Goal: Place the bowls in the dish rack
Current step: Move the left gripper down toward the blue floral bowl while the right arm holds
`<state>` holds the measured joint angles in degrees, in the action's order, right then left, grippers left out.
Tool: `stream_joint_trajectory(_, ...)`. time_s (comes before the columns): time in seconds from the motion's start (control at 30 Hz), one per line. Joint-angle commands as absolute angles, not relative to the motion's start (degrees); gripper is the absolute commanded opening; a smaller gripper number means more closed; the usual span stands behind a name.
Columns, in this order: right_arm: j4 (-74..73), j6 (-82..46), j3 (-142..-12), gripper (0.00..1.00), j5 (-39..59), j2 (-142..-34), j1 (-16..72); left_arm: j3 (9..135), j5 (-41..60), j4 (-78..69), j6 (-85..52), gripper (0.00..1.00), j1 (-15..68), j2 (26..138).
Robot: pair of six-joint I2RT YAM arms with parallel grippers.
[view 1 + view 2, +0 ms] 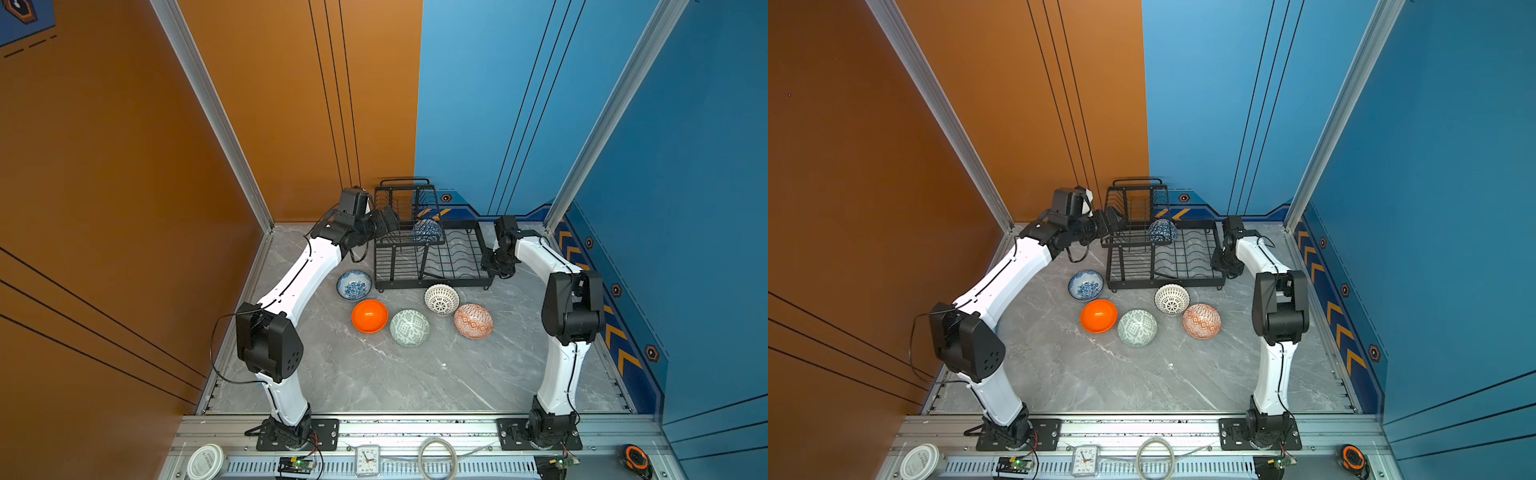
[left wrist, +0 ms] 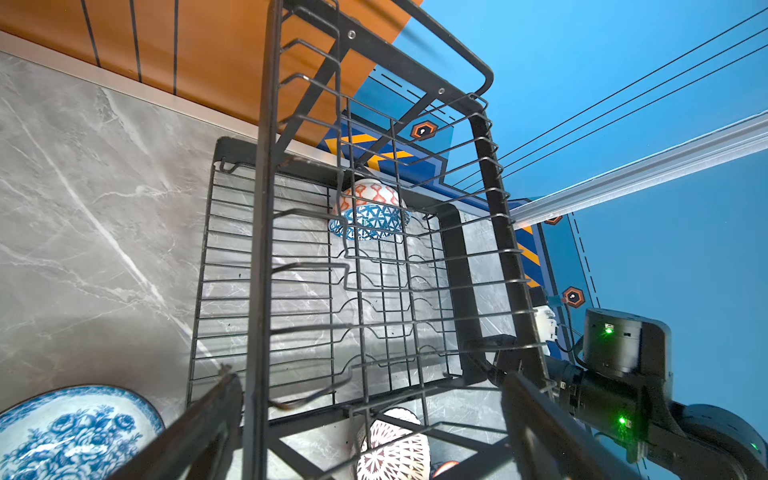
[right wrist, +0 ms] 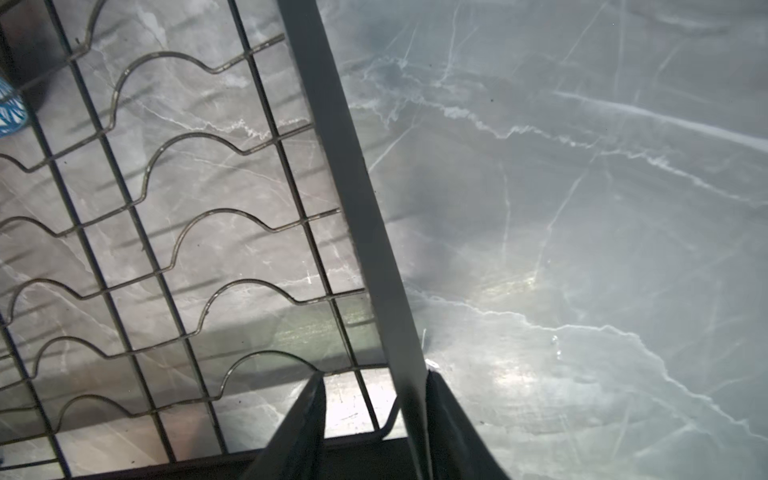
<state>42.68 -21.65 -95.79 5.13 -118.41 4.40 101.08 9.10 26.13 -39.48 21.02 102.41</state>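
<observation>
The black wire dish rack (image 1: 432, 286) stands at the back of the marble table in both top views. A blue geometric bowl (image 1: 426, 231) lies tilted at the far end of its base tray, beside the raised shelf. On the table in front sit the blue floral bowl (image 1: 353, 285), orange bowl (image 1: 369, 316), pale green bowl (image 1: 409, 328), lattice bowl (image 1: 441, 299) and orange-white diamond bowl (image 1: 473, 321). My left gripper (image 2: 370, 376) is open, its fingers straddling the rack's upper-shelf end. My right gripper (image 3: 374, 376) straddles the rack's right rim (image 3: 353, 178); one finger touches it, the other stands apart.
Orange and blue walls close in the table's back and sides. On the front rail lie a white lid (image 1: 205, 461), a small clock (image 1: 368, 459), a clear tape ring (image 1: 437, 459) and an orange tape measure (image 1: 636, 457). The right arm (image 2: 623, 365) shows in the left wrist view.
</observation>
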Motion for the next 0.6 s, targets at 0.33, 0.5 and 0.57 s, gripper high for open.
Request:
stream_joint_trajectory(0.33,44.2,-19.8,-92.4,0.14,1.5,-116.6,8.7,100.6,11.8,27.2,-39.8,0.98,21.3,102.0)
stream_joint_trajectory(0.5,44.2,-19.5,-90.0,0.12,1.4,-114.4,9.2,98.4,11.8,27.5,-39.5,0.98,22.2,100.1)
stream_joint_trajectory(0.57,44.2,-19.1,-89.1,0.12,1.0,-113.7,9.6,97.3,11.4,27.4,-39.6,0.98,22.6,99.2)
